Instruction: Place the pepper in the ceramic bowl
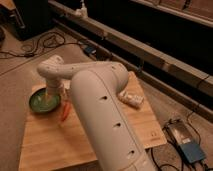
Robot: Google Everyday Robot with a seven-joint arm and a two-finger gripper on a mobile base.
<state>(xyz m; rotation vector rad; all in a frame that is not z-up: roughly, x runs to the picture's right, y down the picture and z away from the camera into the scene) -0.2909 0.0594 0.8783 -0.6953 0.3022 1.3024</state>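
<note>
A green ceramic bowl (41,102) sits on the left part of the wooden table (50,140). A thin orange-red pepper (65,111) lies just off the bowl's right rim, on the table. My gripper (50,93) hangs at the end of the white arm, right over the bowl's right half and just left of the pepper. The arm's thick forearm (100,105) fills the middle of the view and hides the table behind it.
A white packet-like object (131,99) lies on the table's right side. A blue device with cables (186,141) is on the floor to the right. A long metal rail (150,50) runs across the back. Cables lie on the floor at the upper left.
</note>
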